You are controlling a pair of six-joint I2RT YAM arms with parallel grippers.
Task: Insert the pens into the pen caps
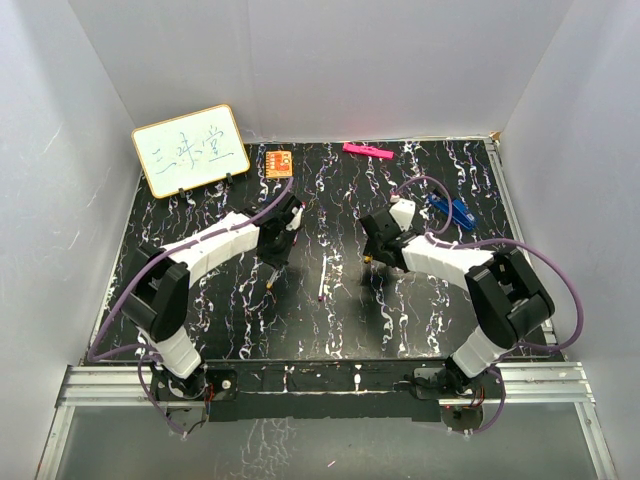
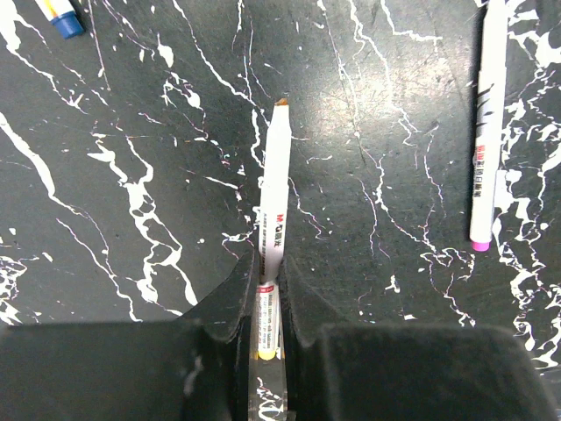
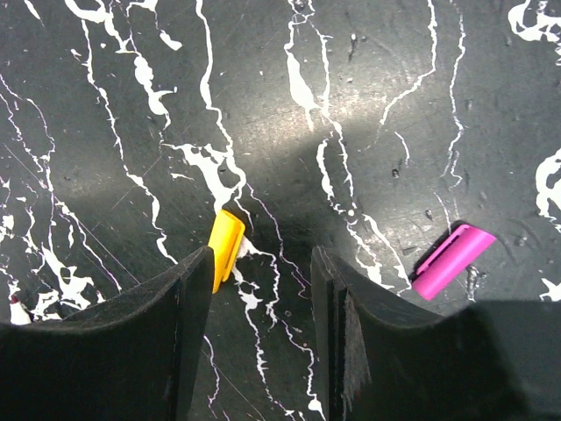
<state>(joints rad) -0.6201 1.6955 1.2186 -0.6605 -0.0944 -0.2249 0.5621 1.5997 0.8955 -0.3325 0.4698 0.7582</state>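
Observation:
My left gripper (image 1: 275, 262) (image 2: 267, 263) is shut on a white-barrelled pen (image 2: 273, 189), whose bare orange-brown tip points away from the fingers just above the black marbled table. A second white pen (image 1: 323, 278) (image 2: 486, 132) with a pink end lies on the table between the arms. My right gripper (image 1: 370, 258) (image 3: 261, 263) is open and low over the table. A yellow cap (image 3: 225, 247) lies right beside the inner tip of its left finger (image 3: 188, 289), between the jaws. A pink cap (image 3: 453, 260) lies to the right of the right finger.
A blue-capped pen (image 2: 60, 16) lies at the top left of the left wrist view. A flat pink bar (image 1: 367, 151), a blue clip-like object (image 1: 450, 208), an orange item (image 1: 279, 162) and a small whiteboard (image 1: 190, 150) sit towards the back. White walls enclose the table.

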